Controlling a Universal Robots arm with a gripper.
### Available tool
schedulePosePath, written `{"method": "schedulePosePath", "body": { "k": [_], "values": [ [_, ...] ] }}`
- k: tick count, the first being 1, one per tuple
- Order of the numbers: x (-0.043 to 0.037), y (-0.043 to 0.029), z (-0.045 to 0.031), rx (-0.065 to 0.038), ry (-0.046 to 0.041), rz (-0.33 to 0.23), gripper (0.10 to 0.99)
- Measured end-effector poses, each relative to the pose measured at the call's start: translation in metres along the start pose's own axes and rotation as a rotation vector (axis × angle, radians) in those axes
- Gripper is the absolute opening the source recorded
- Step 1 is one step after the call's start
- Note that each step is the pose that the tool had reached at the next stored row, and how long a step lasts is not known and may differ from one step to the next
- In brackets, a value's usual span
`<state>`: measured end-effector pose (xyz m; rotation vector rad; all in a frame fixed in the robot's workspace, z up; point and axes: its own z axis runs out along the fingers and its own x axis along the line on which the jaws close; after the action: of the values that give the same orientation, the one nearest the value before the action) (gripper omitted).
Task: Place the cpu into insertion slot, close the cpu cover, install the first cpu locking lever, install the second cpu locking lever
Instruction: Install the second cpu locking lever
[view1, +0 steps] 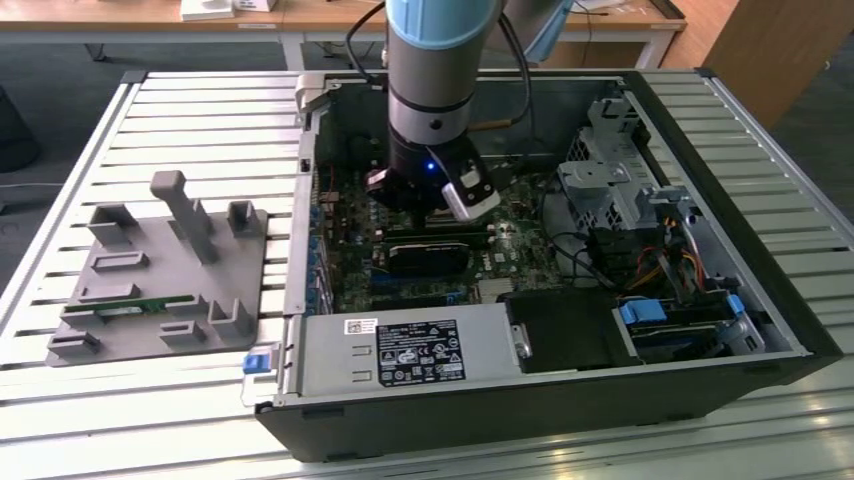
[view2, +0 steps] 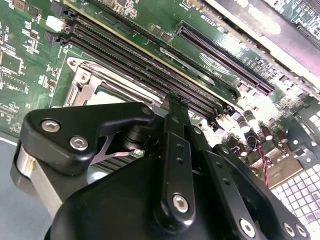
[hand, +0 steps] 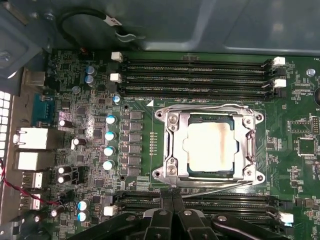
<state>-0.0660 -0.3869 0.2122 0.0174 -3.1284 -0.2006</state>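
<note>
The cpu (hand: 210, 148): seated flat in the insertion slot (hand: 210, 175), pale face showing through the window of the closed cpu cover (hand: 176, 145). Likely light, rigid, fragile underneath; best taken by opposite edges, never the face. Gripper (hand: 172, 200) just beside the socket's edge, by the thin lever wire there, fingers pressed together, apparently grasping nothing. Arm deep inside the open computer case (view1: 694, 300).

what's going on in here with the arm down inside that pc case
A robot arm is working over the motherboard of an open computer case. The cpu already sits in the insertion slot, and the cpu cover lies closed over it, framing the chip. The end effector hovers right at the socket's edge, fingers together, holding nothing visible.
</note>
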Motion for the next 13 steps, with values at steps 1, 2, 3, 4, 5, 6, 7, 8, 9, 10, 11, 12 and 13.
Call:
{"method": "schedulePosePath", "body": {
  "k": [1,2,3,4,5,6,7,8,9,10,11,12,13],
  "values": [
    [0.0003,-0.0003,0.0001,-0.001,-0.0001,0.000,0.106],
    [0.0006,-0.0005,0.0004,-0.002,-0.0001,0.000,0.106],
    [0.0006,-0.0007,0.0008,-0.004,-0.0001,0.000,0.106],
    [0.0007,-0.0008,0.0014,-0.005,-0.0002,0.000,0.106],
    [0.0007,-0.0009,0.0019,-0.007,-0.0002,0.000,0.106],
    [0.0006,-0.0011,0.0026,-0.009,-0.0002,0.000,0.106],
    [0.0007,-0.0012,0.0032,-0.011,-0.0001,0.000,0.106],
    [0.0007,-0.0017,0.0033,-0.014,-0.0001,0.000,0.106],
    [0.0007,-0.0024,0.0033,-0.017,-0.0002,0.000,0.106],
    [0.0006,-0.0033,0.0033,-0.019,-0.0003,0.000,0.106],
    [0.0007,-0.0044,0.0032,-0.022,-0.0003,0.000,0.106],
    [0.0007,-0.0053,0.0031,-0.025,-0.0004,0.000,0.106],
    [0.0007,-0.0061,0.0031,-0.027,-0.0003,0.000,0.106]
  ]
}}
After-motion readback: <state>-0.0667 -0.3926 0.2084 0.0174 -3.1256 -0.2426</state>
